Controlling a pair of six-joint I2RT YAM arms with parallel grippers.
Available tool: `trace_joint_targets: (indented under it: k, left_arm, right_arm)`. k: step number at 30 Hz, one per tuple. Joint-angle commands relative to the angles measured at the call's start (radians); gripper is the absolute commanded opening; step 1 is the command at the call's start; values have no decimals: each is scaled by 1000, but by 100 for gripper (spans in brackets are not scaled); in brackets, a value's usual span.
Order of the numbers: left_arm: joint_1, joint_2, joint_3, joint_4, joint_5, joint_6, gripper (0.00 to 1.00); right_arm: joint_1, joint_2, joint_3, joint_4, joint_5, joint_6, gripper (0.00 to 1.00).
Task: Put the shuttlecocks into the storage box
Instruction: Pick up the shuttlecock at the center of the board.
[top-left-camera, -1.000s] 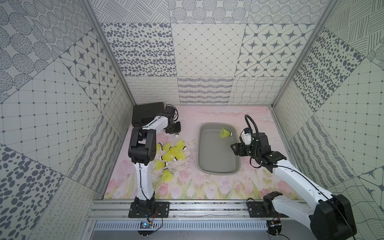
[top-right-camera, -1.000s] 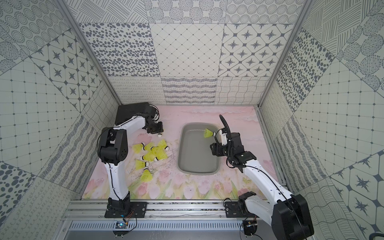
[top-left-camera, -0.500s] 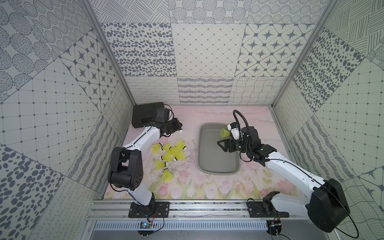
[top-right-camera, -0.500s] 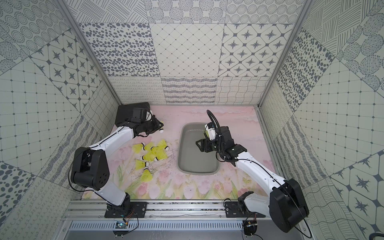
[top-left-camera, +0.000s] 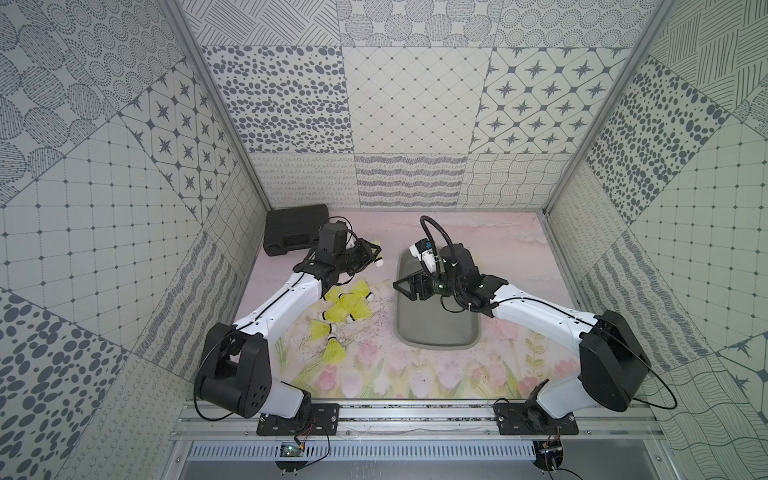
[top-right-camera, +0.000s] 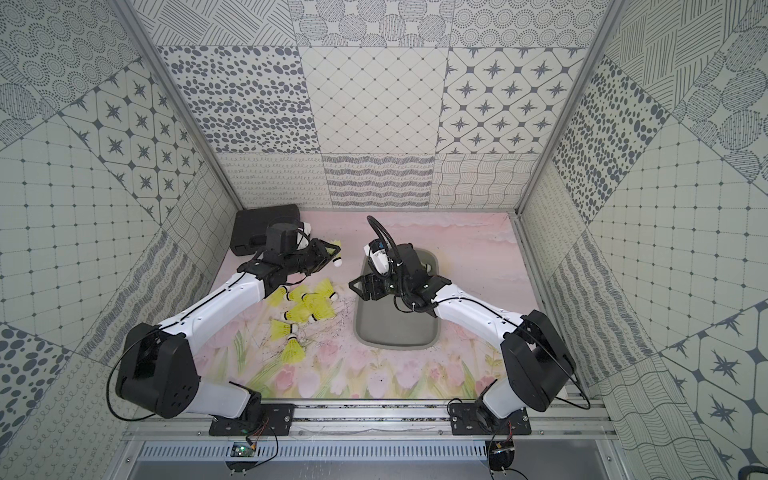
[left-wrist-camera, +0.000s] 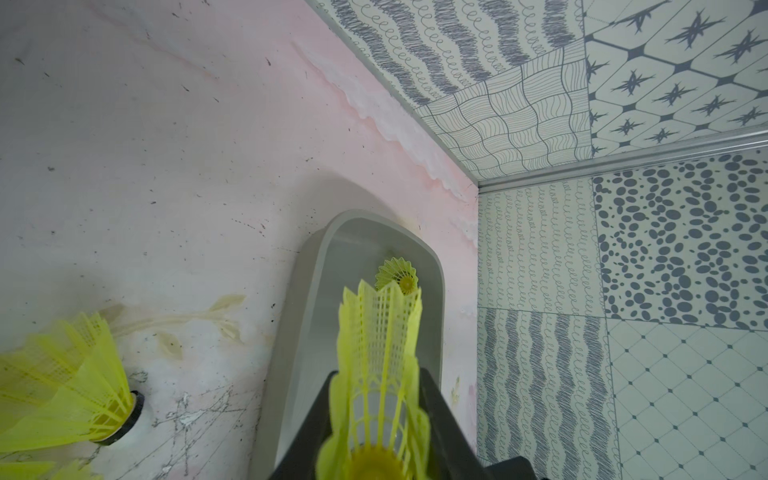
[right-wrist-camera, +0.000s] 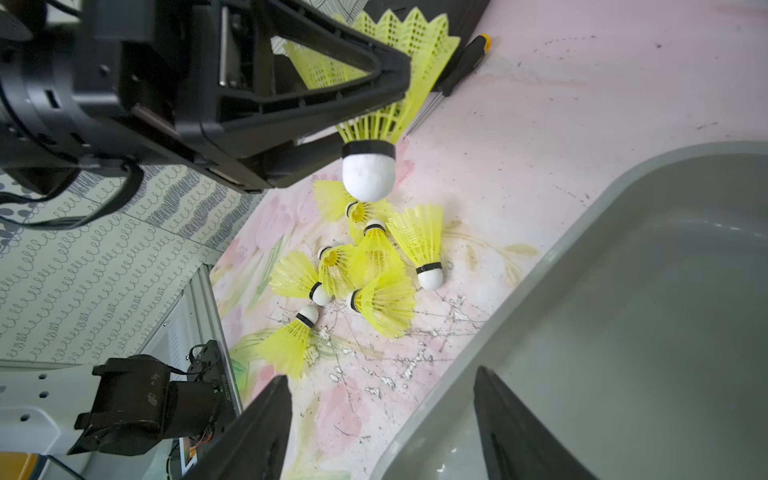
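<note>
One shuttlecock (right-wrist-camera: 368, 166) pinched by skirt in left claw (top-left-camera: 373, 252), presumably bound for box (top-left-camera: 436, 332); right claw (right-wrist-camera: 380, 374) hung open, empty, above rim.

Patterned tile walls (top-left-camera: 411, 104), pink floral mat (top-left-camera: 519, 249)

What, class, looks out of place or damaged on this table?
A screwdriver lies on the mat by the black case, foreign to this task. The mat's print is scratched and flaking beside the loose shuttlecocks.
</note>
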Motion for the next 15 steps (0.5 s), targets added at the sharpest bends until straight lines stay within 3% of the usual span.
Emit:
trace_joint_targets:
  k: [1,15]
  left_arm:
    - [-27,-31,-20,85,1,-91,30]
    - [-50,-72,-54,74,-27,-103,30]
  right_arm:
    - [21,45,46,90,-9,36,73]
    - [26,177,169,151,-34,85,60]
